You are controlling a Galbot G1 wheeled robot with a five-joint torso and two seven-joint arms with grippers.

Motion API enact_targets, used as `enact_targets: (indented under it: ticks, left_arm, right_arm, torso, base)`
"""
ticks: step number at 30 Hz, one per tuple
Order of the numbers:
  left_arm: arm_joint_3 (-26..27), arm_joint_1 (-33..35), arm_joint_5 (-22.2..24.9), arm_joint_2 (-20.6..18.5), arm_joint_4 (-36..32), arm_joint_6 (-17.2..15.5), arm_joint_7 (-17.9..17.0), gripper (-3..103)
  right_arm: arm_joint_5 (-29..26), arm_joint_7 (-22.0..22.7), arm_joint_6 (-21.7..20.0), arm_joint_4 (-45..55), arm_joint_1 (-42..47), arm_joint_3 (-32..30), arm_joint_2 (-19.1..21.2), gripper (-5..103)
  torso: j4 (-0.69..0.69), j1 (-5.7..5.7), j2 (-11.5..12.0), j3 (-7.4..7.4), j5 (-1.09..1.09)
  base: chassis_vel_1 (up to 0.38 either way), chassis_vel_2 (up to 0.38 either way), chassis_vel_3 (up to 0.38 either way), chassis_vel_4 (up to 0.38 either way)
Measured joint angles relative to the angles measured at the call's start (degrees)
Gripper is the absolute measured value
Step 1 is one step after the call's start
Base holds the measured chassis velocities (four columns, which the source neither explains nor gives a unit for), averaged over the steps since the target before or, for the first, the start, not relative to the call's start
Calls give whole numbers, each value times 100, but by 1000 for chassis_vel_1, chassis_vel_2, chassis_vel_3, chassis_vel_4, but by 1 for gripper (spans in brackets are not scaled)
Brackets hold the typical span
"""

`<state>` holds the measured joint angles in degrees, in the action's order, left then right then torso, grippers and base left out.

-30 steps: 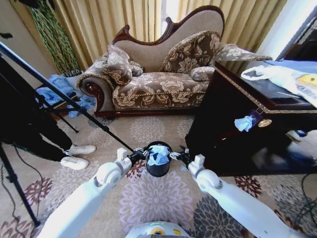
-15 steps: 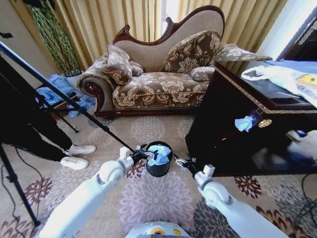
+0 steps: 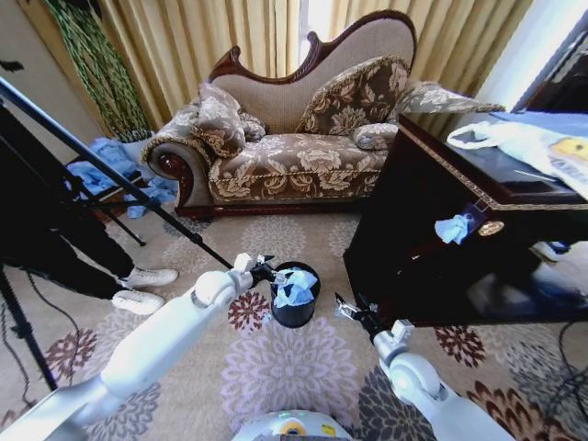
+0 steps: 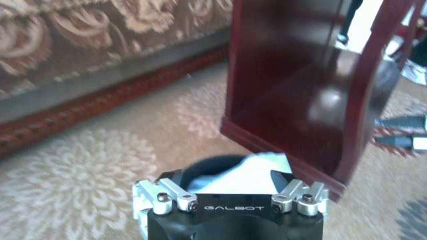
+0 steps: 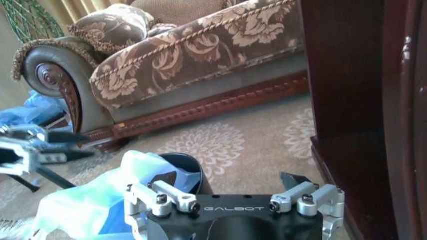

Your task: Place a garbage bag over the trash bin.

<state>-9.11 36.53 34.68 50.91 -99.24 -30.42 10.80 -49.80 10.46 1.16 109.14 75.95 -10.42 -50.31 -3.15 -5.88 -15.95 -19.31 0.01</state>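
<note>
Standing on the floral carpet [image 3: 276, 367] in front of a patterned sofa [image 3: 294, 156], with a dark wooden cabinet [image 3: 441, 230] just to its right, the bin [image 3: 295, 308] remains unlined. The bag [image 3: 294, 287], a crumpled wad of pale-blue film, sits stuffed into the bin's mouth and pokes above the rim rather than being spread and folded over it. By that measure the job looks barely begun: the film has reached the bin, but opening it out and drawing its edge down around the outside is all left to do.

The left gripper [image 3: 264, 268] is at the bin's left rim, just beside the bag; its jaws look parted with nothing clearly between them, though the wrist camera leaves that uncertain. The right gripper [image 3: 347, 310] hangs near the bin's right side, apart from it and close to the cabinet's foot, jaws spread and empty. A scrap of similar blue film hangs on the cabinet front, well apart from the bin.
</note>
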Motion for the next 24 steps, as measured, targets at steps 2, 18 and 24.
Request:
enact_targets:
  ticks: [2,18,24]
  left_arm:
    - [-169,-58,-54,64,96,0,159,81]
    - [-410,17,-83,114,63,-249,184,45]
    - [-407,37,-135,186,151,-363,54,19]
  right_arm:
    - [40,-43,14,0,66,-68,-17,100]
    - [109,-141,54,-144,57,-140,-16,100]
    - [115,-178,68,-235,45,-143,-8,100]
  torso:
    - [0,0,0,0,-1]
    - [0,0,0,0,0]
    - [0,0,0,0,-1]
  base:
    - [0,0,0,0]
    - [0,0,0,0]
    - [0,0,0,0]
